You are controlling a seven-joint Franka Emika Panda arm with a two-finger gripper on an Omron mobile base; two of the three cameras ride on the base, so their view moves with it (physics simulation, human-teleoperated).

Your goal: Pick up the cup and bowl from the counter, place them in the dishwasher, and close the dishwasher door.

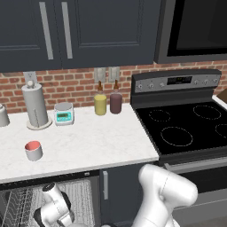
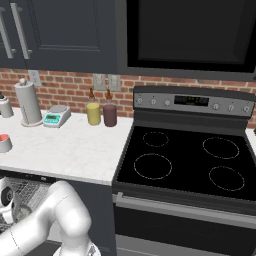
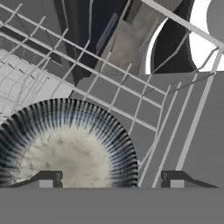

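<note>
Your fingers (image 3: 111, 179) stand released above the bowl (image 3: 65, 148) on the rack (image 3: 166, 127); lift crookedly and the left fingertip could catch its rim.

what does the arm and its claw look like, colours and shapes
The arm is glossy white, built of thick rounded segments with bulging elbows, and dark bands at the joints near the wrist. No cables or markings show. The claw ends in two small dark fingertips, wedge-shaped, each with a pale grey square pad.
</note>
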